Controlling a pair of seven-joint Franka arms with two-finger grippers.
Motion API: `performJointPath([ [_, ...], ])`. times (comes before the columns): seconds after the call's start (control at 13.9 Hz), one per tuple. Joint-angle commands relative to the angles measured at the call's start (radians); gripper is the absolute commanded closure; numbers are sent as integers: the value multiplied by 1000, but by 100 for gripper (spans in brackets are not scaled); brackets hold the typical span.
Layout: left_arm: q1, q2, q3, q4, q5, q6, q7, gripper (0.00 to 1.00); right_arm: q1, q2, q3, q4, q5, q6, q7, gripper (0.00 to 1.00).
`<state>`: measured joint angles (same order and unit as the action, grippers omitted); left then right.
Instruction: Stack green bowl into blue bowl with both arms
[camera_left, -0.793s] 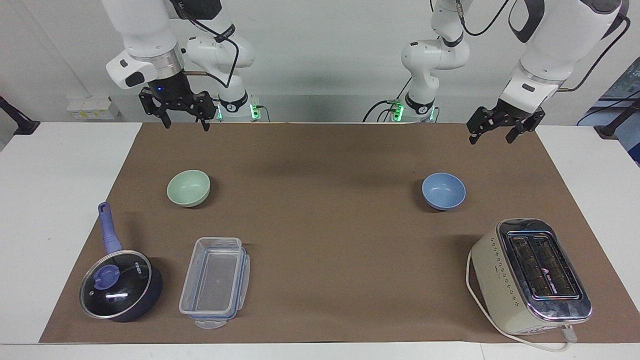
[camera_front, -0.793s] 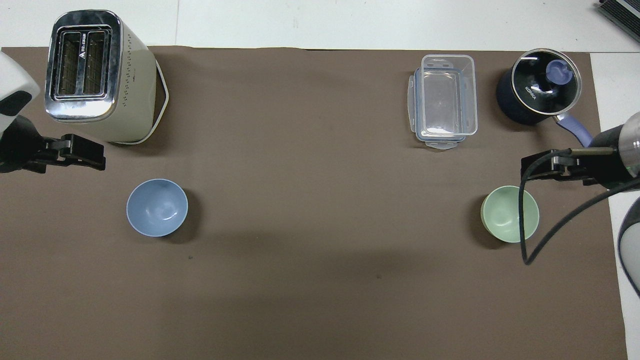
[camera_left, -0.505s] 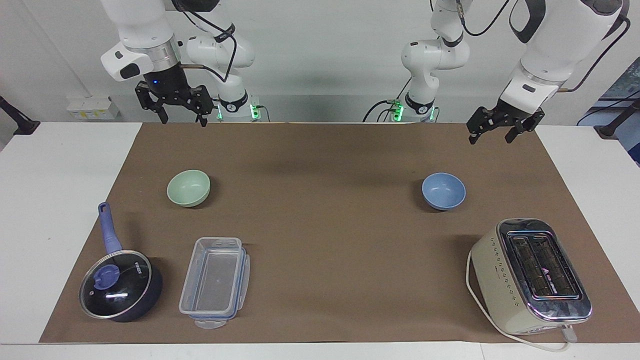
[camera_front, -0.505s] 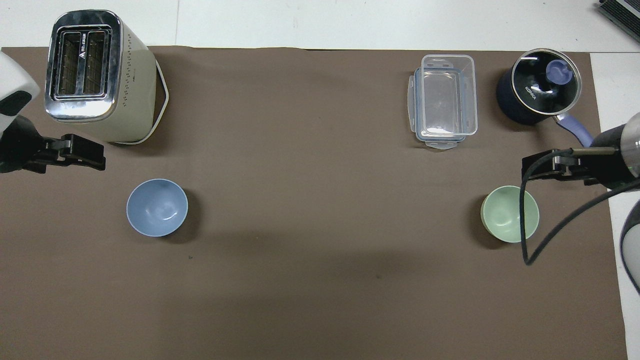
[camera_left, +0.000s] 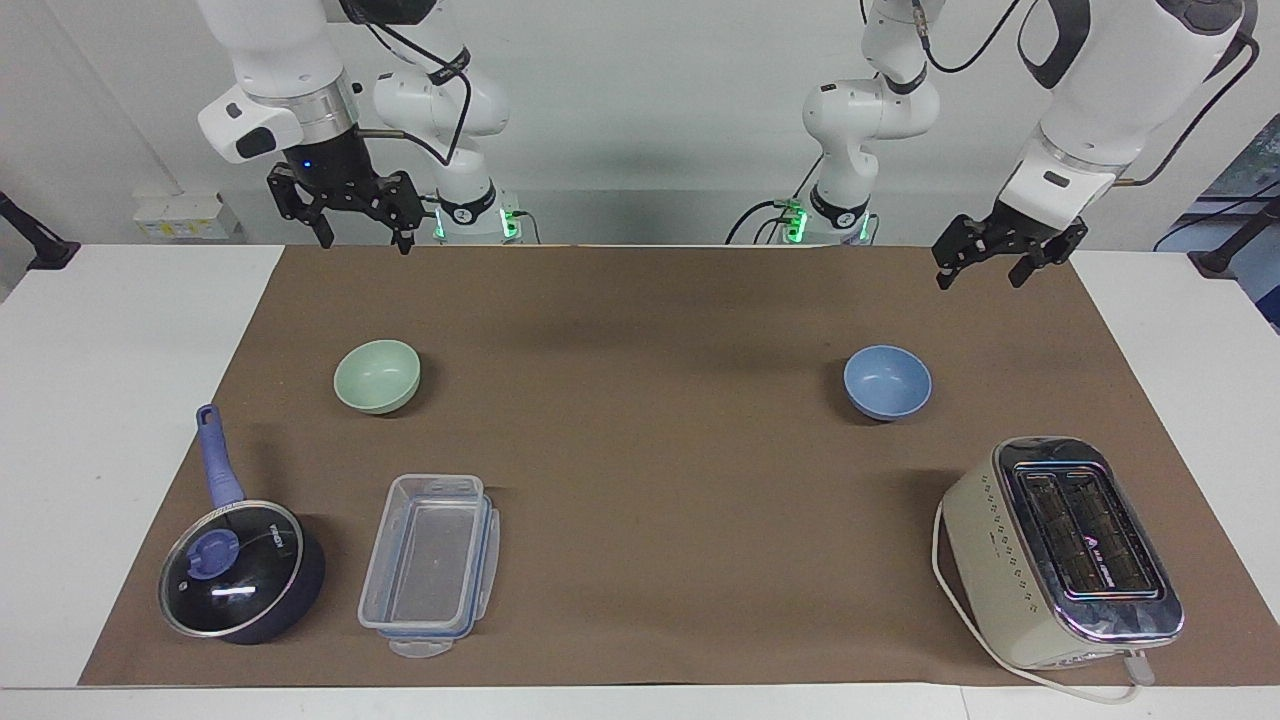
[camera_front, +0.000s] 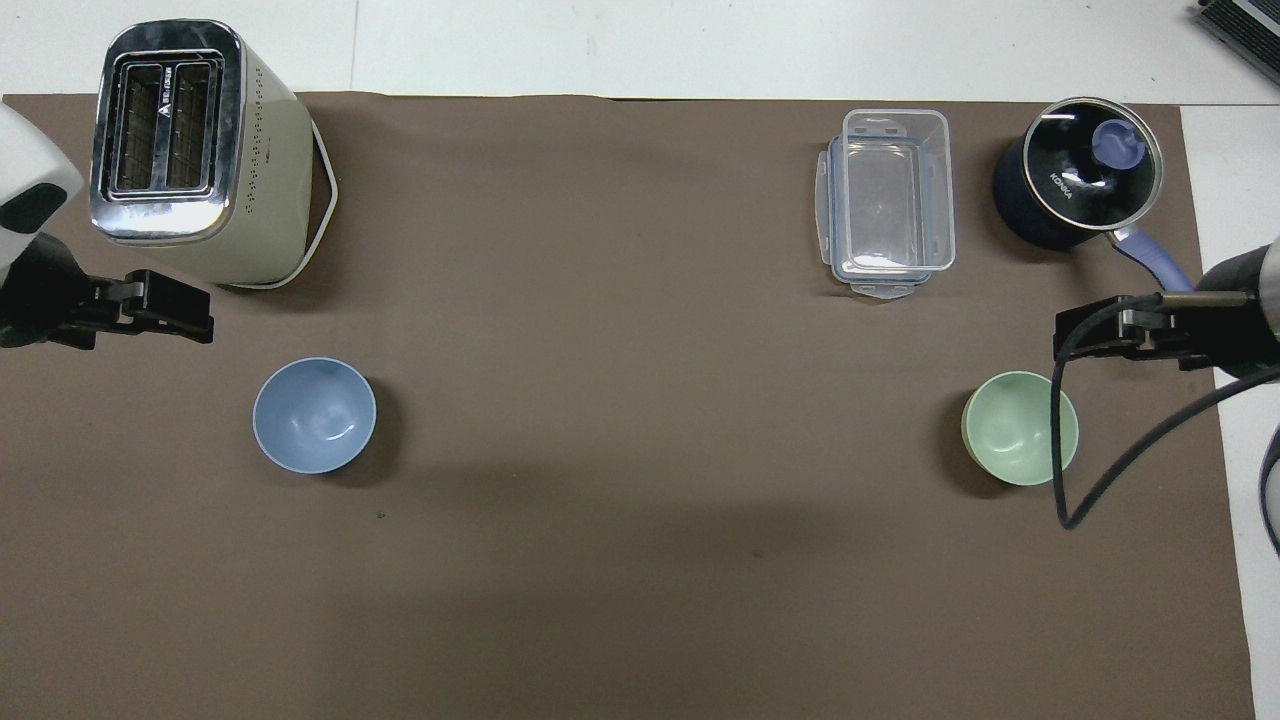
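Right pincer (camera_left: 362, 234): raised in the air over the brown mat (camera_left: 660, 470), at the right arm's end. Fingers spread wide apart, nothing between them. Left pincer (camera_left: 984, 267): likewise raised, over the mat at the left arm's end, fingers parted, holding nothing.

Green bowl (camera_left: 377, 376): upright on the mat at the right arm's end of the bench (camera_left: 100, 400), below the right pincer and about as far out from the robots as the point under it; well apart, no contact. Blue bowl (camera_left: 887, 382): upright on the mat at the left arm's end, level with the green bowl, well apart from the left pincer. The two bowls stand far apart, bare mat between them.

Farther out, right arm's end: clear plastic container (camera_left: 430, 563), lid on, and beside it a dark pot (camera_left: 240, 570) with glass lid and blue handle. Left arm's end: cream toaster (camera_left: 1062, 555), cord trailing round it.
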<state>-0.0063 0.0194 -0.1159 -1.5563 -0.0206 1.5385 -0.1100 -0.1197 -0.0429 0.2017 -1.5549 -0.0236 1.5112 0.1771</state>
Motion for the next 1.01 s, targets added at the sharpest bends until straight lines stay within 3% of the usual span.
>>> performJointPath([
  [0.0,8,-33,1,-51,-13,32,-2,0,-14,3,7,7,17,-3,1,0],
  [0.5,9,-53,12,-128,-13,83,3,0,-12,0,7,4,17,-3,1,0],
  [0.94,57,-87,12,-347,-18,280,104,0,-12,0,7,6,17,-5,-1,0],
])
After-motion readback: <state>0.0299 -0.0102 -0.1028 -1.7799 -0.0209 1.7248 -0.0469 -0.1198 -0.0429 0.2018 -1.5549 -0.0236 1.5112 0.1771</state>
